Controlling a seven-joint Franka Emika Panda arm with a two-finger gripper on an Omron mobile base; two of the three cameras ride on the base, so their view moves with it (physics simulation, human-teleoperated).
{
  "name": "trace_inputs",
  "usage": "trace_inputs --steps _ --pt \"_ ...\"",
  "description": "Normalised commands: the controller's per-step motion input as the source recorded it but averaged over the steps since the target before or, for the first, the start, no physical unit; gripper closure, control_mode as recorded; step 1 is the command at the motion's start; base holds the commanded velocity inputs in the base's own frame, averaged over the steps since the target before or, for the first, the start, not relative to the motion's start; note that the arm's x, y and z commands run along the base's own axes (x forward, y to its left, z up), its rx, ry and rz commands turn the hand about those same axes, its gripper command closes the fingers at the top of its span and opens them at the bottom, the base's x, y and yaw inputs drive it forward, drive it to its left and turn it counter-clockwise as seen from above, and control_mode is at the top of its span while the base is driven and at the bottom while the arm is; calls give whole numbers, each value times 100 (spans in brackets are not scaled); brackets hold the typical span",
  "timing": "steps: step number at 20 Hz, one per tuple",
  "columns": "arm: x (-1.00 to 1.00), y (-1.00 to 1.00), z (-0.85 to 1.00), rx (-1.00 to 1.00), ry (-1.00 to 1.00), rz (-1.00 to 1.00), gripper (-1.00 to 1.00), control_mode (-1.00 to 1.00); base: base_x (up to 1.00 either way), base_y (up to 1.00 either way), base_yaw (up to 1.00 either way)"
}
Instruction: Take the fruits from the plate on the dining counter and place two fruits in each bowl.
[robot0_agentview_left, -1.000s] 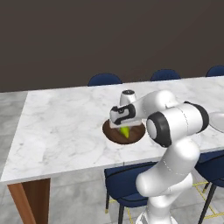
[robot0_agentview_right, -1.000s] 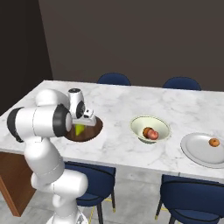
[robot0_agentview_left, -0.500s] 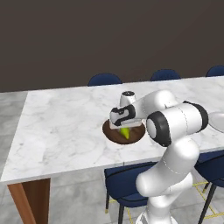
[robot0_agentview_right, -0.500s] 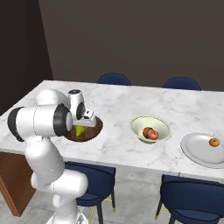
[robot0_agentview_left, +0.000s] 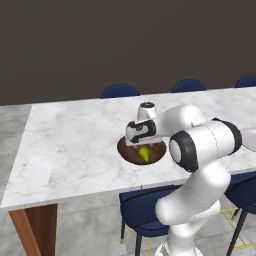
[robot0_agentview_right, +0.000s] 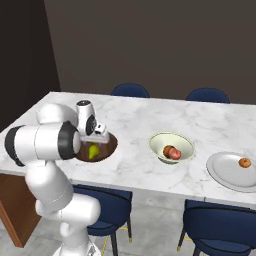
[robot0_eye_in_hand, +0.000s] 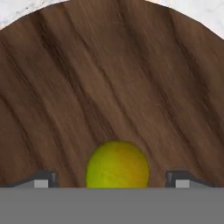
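The green-yellow fruit (robot0_eye_in_hand: 117, 164) lies on the floor of the dark wooden bowl (robot0_eye_in_hand: 109, 87). My gripper (robot0_eye_in_hand: 111, 179) hangs just above it, open, with its fingertips (robot0_eye_in_hand: 41, 178) wide apart and a gap to the fruit on each side. From the base I see the gripper (robot0_agentview_left: 140, 144) over the wooden bowl (robot0_agentview_left: 125, 149) with the fruit (robot0_agentview_left: 144, 154) in it, near the counter's front edge. The cream bowl (robot0_agentview_right: 161, 140) holds a red-pink fruit (robot0_agentview_right: 172, 152). An orange fruit (robot0_agentview_right: 244, 162) rests on the grey plate (robot0_agentview_right: 225, 172) at the right.
The white marble dining counter (robot0_agentview_left: 75, 145) has a brown wooden end panel (robot0_agentview_left: 35, 227) at the left. Blue chairs stand at the far side (robot0_agentview_left: 119, 91) and under the near edge (robot0_agentview_right: 102, 205), close to my base.
The jaws have opened and let go of the green-yellow fruit, which now lies in the wooden bowl. The arm has barely moved.
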Motion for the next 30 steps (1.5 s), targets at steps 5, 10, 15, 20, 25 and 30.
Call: trace_inputs --steps 5,10,15,20,25,30 --pt "-27 -9 75 0 0 0 -100 -100 0 0 0" --pt "-93 -15 63 0 0 0 -100 -100 0 0 0" --pt "-74 -15 62 0 0 0 -100 -100 0 0 0" --pt "-38 -12 37 0 0 0 -100 -100 0 0 0" --pt "-32 -28 8 0 0 0 -100 -100 0 0 0" --pt "-13 -2 0 0 0 0 -100 -100 0 0 0"
